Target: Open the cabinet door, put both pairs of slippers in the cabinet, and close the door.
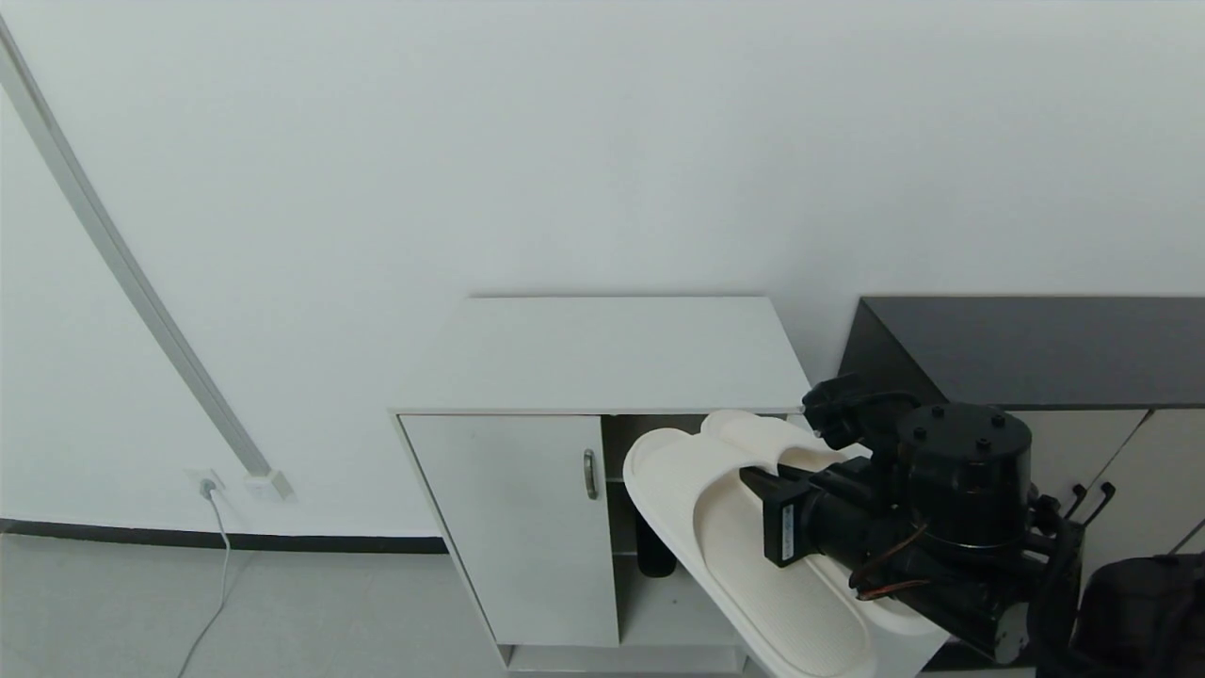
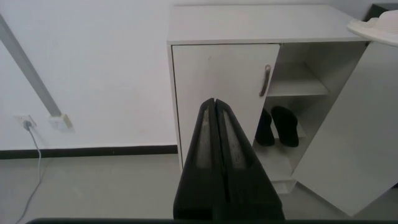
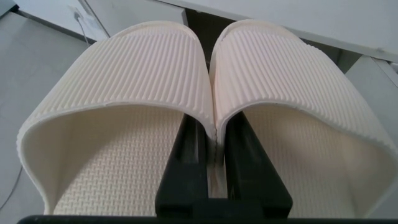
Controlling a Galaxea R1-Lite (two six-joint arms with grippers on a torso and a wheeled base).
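Currently, at 8 o'clock in the head view, a wall socket point(image 1: 205, 486) carries a grey cable point(image 1: 218, 574) that trails onto the floor. The left tool point(image 2: 214, 102) has its fingers pressed flat together, gripping nothing, and points at the cabinet point(image 1: 602, 353). This white cabinet stands against the wall at 6 o'clock. Its left door point(image 1: 513, 518) is closed, with a metal handle point(image 1: 589, 474) at its inner edge. Its right door point(image 2: 357, 124) is swung open. Black slippers point(image 2: 285, 126) stand side by side in the lower compartment, beneath the shelf point(image 2: 298, 87). At 5 o'clock, the cream slippers point(image 1: 734, 527) hang before the opening, outside the cabinet, toes toward it. The right tool point(image 1: 764, 494) is clamped on their adjoining inner edges, holding both together. A dark cabinet point(image 1: 1036, 348) stands at 3 o'clock of the white one.
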